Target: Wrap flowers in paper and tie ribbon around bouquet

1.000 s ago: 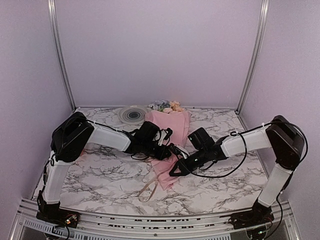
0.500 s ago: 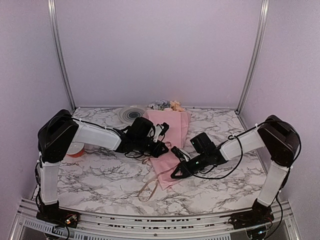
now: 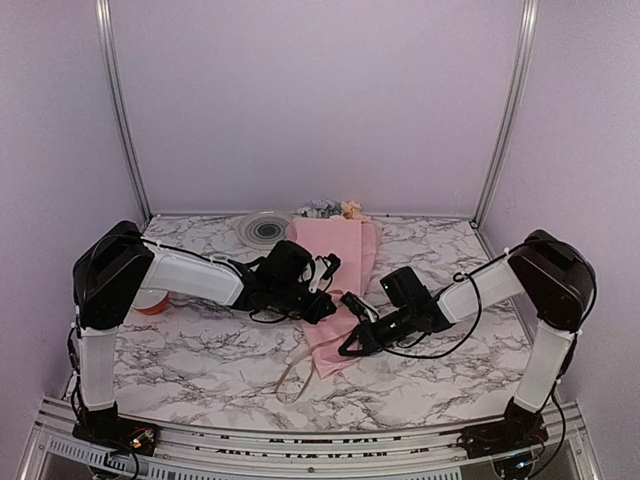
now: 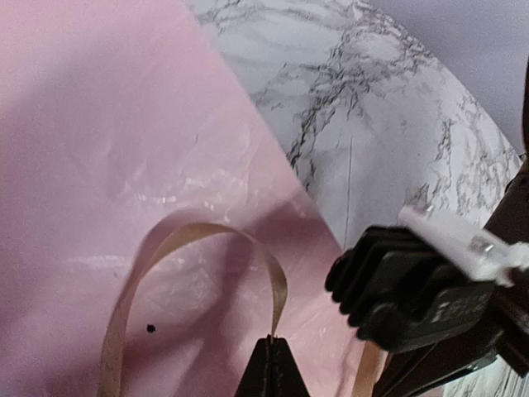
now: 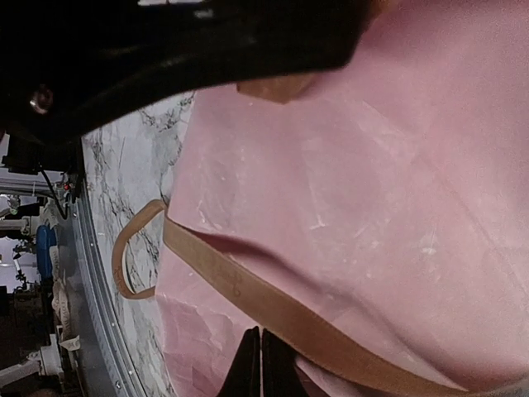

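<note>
Left gripper (image 4: 269, 364) fingers clamp the ribbon (image 4: 198, 234) loop over the bouquet (image 4: 99, 165). Right gripper (image 5: 260, 360) fingers meet, tips beside the ribbon.

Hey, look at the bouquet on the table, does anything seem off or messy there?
Nothing spilled or torn. The thin tan ribbon is not tied: it lies slack across the pink paper-wrapped bouquet, arches up in a loop to the shut left gripper, and a tail curls off the narrow end onto the marble table.

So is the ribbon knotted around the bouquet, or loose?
Loose. The ribbon arches in an open loop over the bouquet, pinched by the left gripper; no knot shows.
</note>
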Robot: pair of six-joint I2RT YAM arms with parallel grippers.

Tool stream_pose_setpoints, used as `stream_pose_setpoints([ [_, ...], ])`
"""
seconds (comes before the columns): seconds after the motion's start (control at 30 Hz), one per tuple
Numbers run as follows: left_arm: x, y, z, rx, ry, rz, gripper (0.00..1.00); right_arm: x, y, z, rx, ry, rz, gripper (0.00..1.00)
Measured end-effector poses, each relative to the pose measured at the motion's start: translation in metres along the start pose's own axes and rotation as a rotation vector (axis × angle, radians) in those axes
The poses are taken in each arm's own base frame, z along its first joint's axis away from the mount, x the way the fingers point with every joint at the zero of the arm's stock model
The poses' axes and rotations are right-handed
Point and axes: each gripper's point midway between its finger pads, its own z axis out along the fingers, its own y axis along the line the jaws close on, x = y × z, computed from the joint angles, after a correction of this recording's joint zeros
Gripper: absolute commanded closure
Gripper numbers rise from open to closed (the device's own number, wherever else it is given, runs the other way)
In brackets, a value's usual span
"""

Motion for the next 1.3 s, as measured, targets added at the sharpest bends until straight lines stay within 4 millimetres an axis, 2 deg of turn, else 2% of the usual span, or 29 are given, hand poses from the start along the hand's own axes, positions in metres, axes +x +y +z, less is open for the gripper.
stream_pose_setpoints([
  [0.13, 0.035, -0.001, 0.005, -0.013, 0.101, 0.006, 0.85, 0.0, 0.0, 0.0, 0.0, -0.001, 0.0, 0.96],
  [0.33, 0.063, -0.018, 0.007, 0.044, 0.162, 0.078, 0.66, 0.0, 0.0, 0.0, -0.001, -0.002, 0.003, 0.96],
  [0.53, 0.061, -0.021, 0.005, 0.056, 0.157, 0.111, 0.45, -0.001, 0.0, 0.0, 0.001, -0.003, 0.014, 0.97],
  [0.63, 0.056, -0.02, 0.0, 0.044, 0.15, 0.124, 0.39, -0.001, 0.0, 0.0, 0.002, -0.004, 0.016, 0.98],
  [0.73, 0.044, -0.019, -0.013, 0.032, 0.133, 0.14, 0.35, -0.001, 0.0, 0.0, 0.002, -0.004, 0.017, 0.98],
  [0.87, 0.016, -0.021, -0.043, 0.045, 0.075, 0.164, 0.35, -0.001, 0.0, 0.0, 0.002, -0.004, 0.017, 0.99],
  [1.0, -0.005, -0.015, -0.065, 0.038, 0.025, 0.174, 0.46, -0.001, 0.0, 0.0, 0.001, -0.004, 0.017, 0.99],
  [1.1, 0.001, 0.006, -0.072, -0.01, 0.04, 0.151, 0.52, -0.001, 0.0, 0.0, 0.001, -0.004, 0.017, 0.99],
  [1.23, 0.031, 0.052, -0.078, -0.135, 0.126, 0.111, 0.61, -0.001, 0.0, 0.0, 0.0, -0.003, 0.016, 0.99],
  [1.3, 0.039, 0.068, -0.079, -0.174, 0.154, 0.079, 0.64, -0.001, 0.0, 0.0, -0.001, -0.003, 0.016, 0.99],
])
